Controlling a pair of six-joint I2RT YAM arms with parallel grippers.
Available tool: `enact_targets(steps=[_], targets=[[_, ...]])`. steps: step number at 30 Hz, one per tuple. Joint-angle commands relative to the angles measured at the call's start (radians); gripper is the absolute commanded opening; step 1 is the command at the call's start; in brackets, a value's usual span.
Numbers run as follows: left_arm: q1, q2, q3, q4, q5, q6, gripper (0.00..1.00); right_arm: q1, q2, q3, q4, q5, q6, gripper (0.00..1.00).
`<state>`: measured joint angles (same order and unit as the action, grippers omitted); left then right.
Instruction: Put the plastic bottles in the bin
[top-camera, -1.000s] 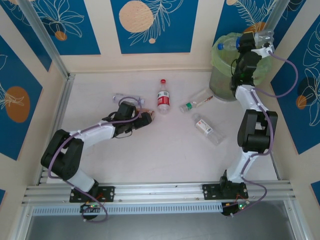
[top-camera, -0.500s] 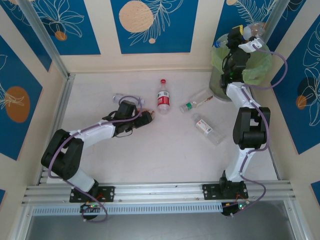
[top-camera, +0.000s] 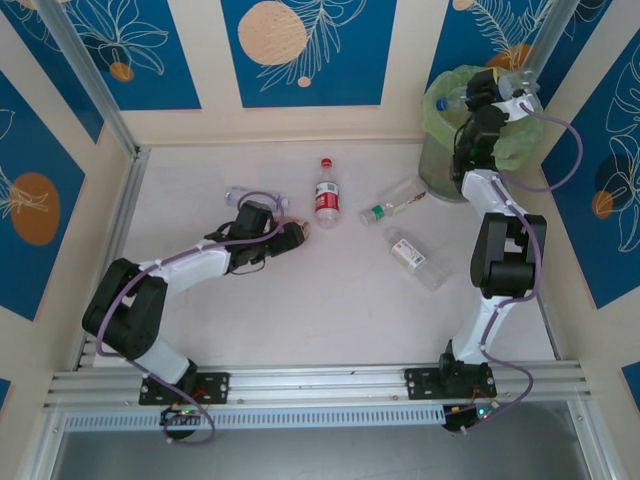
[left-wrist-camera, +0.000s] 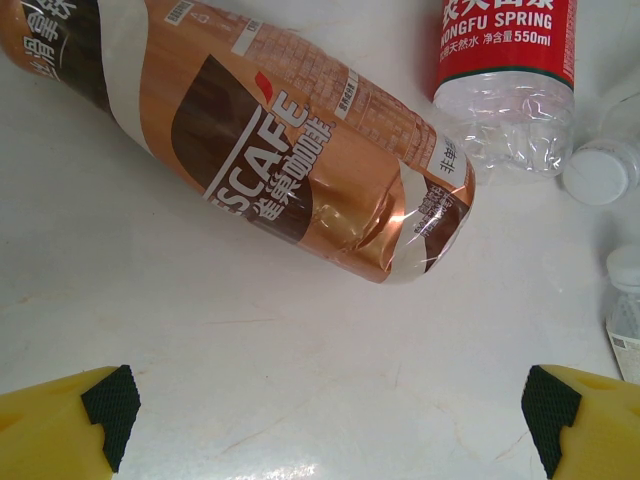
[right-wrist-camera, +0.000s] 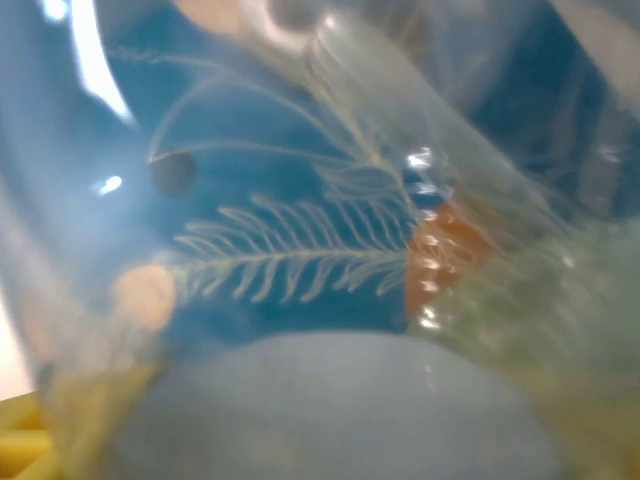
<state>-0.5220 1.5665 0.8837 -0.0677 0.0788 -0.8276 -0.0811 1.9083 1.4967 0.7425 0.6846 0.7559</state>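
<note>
My left gripper (top-camera: 299, 233) (left-wrist-camera: 330, 410) is open and low over the table, nothing between its black pads (left-wrist-camera: 110, 405). Just ahead of it lies a brown-labelled bottle (left-wrist-camera: 300, 150) on its side. Beyond that lies a red-labelled bottle (top-camera: 326, 196) (left-wrist-camera: 505, 70). My right gripper (top-camera: 488, 88) hovers over the bin (top-camera: 443, 155). A clear bottle with a blue cap (top-camera: 446, 97) lies across its fingers. In the right wrist view this bottle (right-wrist-camera: 330, 400) is blurred and very close. How the jaws stand on it does not show.
A green-capped bottle (top-camera: 390, 208) and a clear bottle (top-camera: 414, 258) lie on the table left of the bin. Another clear bottle (top-camera: 240, 197) lies behind my left arm. A white cap (left-wrist-camera: 598, 170) sits right of the brown bottle. Walls close in the table.
My right gripper swung left over the bin with the blue-capped bottle, then came partly back to the right. The left arm and the bottles on the table have not moved.
</note>
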Motion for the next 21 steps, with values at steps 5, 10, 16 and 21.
enact_targets(steps=[5, 10, 16, 21], targets=[[-0.005, -0.017, 0.006, -0.012, 0.018, 0.015, 1.0, 0.001, -0.008, 0.083, -0.176, 0.06, -0.015, 0.96], [-0.007, -0.031, -0.005, -0.012, 0.014, 0.015, 1.0, 0.001, -0.039, 0.073, -0.207, 0.067, -0.013, 1.0], [-0.008, -0.046, -0.018, -0.013, 0.009, 0.013, 1.0, 0.001, -0.09, 0.058, -0.239, 0.057, -0.004, 1.0], [-0.008, -0.054, -0.022, -0.029, -0.002, 0.009, 1.0, 0.004, -0.151, 0.016, -0.25, 0.014, -0.019, 0.99]])
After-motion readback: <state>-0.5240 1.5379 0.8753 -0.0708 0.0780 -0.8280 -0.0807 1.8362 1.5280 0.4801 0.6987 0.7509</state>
